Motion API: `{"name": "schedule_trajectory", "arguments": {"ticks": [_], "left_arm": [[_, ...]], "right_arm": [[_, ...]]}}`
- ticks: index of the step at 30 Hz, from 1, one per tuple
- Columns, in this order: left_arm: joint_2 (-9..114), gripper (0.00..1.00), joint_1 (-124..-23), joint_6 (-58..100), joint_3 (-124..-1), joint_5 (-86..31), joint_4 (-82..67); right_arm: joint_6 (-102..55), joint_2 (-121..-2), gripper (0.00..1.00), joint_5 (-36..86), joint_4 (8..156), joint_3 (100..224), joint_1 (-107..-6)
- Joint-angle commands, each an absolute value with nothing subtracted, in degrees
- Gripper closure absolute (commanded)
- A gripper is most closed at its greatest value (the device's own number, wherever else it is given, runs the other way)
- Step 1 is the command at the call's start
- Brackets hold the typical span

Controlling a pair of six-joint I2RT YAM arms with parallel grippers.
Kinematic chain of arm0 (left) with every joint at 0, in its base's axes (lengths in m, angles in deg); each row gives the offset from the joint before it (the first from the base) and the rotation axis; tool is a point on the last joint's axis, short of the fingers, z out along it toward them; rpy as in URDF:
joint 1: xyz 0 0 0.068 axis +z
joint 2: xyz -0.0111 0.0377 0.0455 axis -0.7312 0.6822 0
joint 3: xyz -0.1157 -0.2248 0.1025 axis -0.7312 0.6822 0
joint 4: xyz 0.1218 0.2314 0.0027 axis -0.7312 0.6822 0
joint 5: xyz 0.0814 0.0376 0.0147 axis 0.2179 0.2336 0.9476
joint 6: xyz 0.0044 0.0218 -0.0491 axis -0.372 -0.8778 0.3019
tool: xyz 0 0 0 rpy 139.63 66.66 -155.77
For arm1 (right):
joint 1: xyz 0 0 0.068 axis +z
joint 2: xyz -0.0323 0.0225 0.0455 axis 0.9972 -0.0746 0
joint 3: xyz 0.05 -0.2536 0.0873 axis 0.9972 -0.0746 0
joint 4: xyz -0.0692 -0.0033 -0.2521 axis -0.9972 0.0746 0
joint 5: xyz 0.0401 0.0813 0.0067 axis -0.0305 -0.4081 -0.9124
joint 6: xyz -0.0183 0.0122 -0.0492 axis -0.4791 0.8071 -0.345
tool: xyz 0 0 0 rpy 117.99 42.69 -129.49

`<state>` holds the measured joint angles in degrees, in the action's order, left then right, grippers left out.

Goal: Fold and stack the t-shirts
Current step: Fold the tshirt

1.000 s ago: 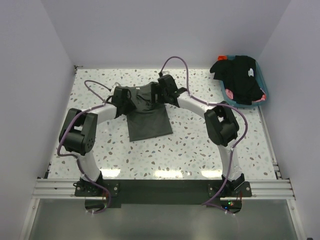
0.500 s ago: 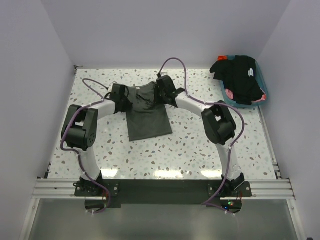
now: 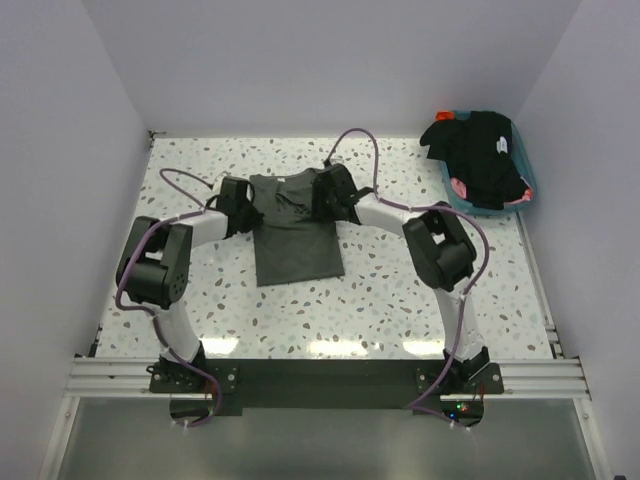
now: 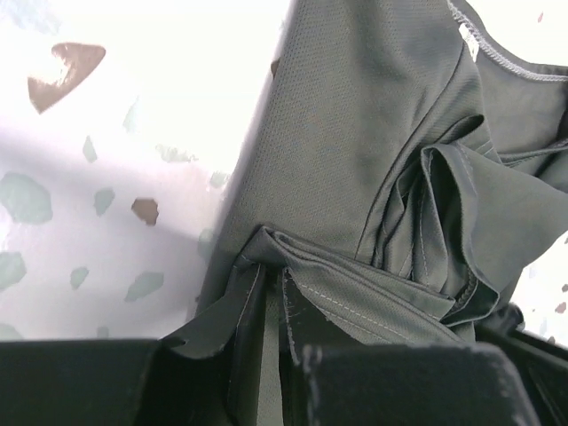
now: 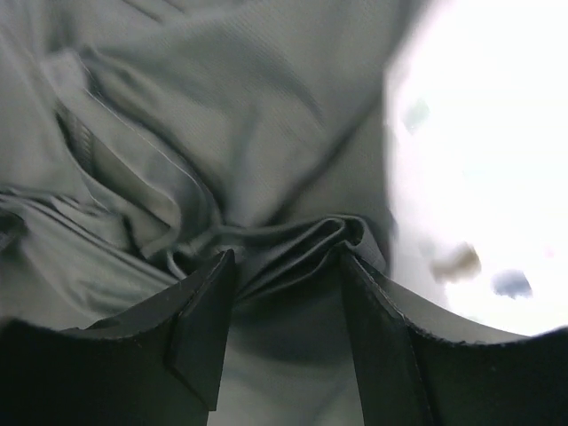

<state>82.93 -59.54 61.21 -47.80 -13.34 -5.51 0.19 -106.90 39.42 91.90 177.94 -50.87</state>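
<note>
The dark olive-grey t-shirt [image 3: 296,235] lies on the speckled table as a long folded strip, its collar end bunched at the far side. My left gripper [image 3: 246,202] is at the shirt's left edge, short of the far corner. In the left wrist view the gripper [image 4: 271,277] is shut on a hem of the shirt [image 4: 355,133]. My right gripper [image 3: 326,196] is at the shirt's right edge, short of the far corner. In the right wrist view the gripper [image 5: 288,259] is open, and a loose pleated fold of the shirt [image 5: 222,89] lies across the gap. Black t-shirts [image 3: 478,155] with a small white mark are heaped in the tub.
The teal plastic tub [image 3: 524,196] stands at the far right corner of the table [image 3: 400,300], by the right wall. Purple cables loop over both arms. White walls enclose the table on three sides.
Both grippers moved down, laying the lifted far end of the olive-grey shirt onto the table. The shirt now lies longer and flatter.
</note>
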Motion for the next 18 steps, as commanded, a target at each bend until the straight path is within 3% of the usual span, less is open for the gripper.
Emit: {"name": "schedule_trajectory", "arguments": {"ticks": [1,9,13,18], "left_arm": [[80.27,0.84,-60.6,61.1,-41.31,-12.05,-2.83],[69.11,0.83,-64.13,62.33,-28.55,-12.22,-6.51],[67.16,0.81,-64.13,60.49,-28.53,-12.31,-5.75],[64.26,0.67,-63.69,57.77,-32.22,-10.38,-2.32]], "right_arm": [[2.86,-101.11,0.44,41.77,95.34,167.25,-51.8],[3.66,-87.84,0.4,41.51,91.46,149.24,-51.8],[3.48,-84.49,0.37,40.63,91.81,147.81,-51.8],[1.29,-84.92,0.37,39.41,91.9,151.48,-51.62]]}}
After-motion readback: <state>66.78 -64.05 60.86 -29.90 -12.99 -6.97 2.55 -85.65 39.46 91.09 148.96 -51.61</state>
